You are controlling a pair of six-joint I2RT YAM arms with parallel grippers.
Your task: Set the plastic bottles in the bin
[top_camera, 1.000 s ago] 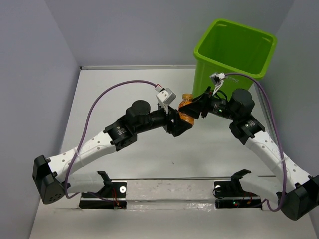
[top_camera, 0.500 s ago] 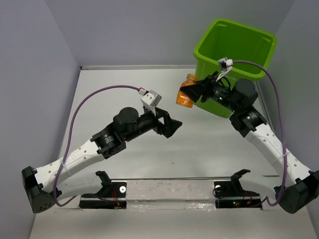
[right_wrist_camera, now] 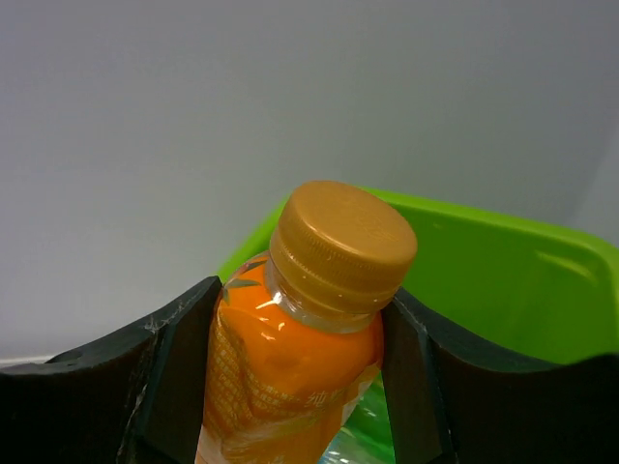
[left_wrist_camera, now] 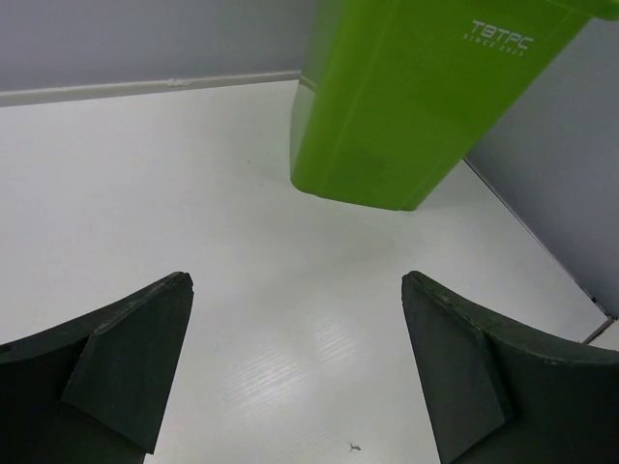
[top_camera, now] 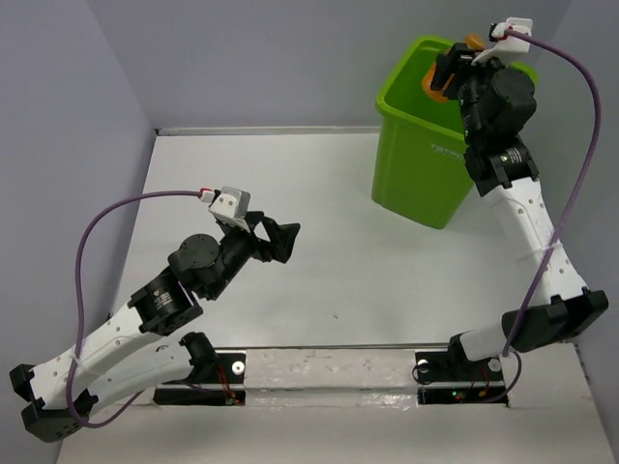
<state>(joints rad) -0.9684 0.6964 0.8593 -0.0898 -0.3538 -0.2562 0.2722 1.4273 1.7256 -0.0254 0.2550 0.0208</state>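
Over the bin (top_camera: 418,164) opening: seen orange bottle (right_wrist_camera: 290,367), cap up, clamped in right gripper (right_wrist_camera: 302,290). High above table (left_wrist_camera: 145,174): seen left gripper (left_wrist_camera: 298,280) spread wide, empty, well apart from bin.

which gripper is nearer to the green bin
Right. The right gripper holds an orange bottle over the bin, at its open top; the left gripper, open, is over the table, well off to its left.

Lime-green bin (top_camera: 416,179), orange bottle (right_wrist_camera: 285,372)
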